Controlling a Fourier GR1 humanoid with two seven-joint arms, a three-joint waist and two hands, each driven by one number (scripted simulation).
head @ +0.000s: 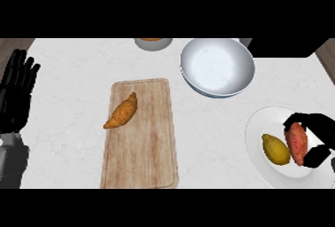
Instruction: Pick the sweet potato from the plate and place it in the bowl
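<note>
- The right hand (315, 123) is over the plate (262, 126) at the near right. Its fingers curl round the sweet potato (297, 141), bracketing both ends.
- The sweet potato's long axis runs near to far, and it lies just beside 1 yellow fruit (276, 150).
- The left hand (16, 88) rests open at the left edge, well apart.
- The bowl (217, 66) lies farther off and to the left of the grasp, so the carry likely goes that way.
</note>
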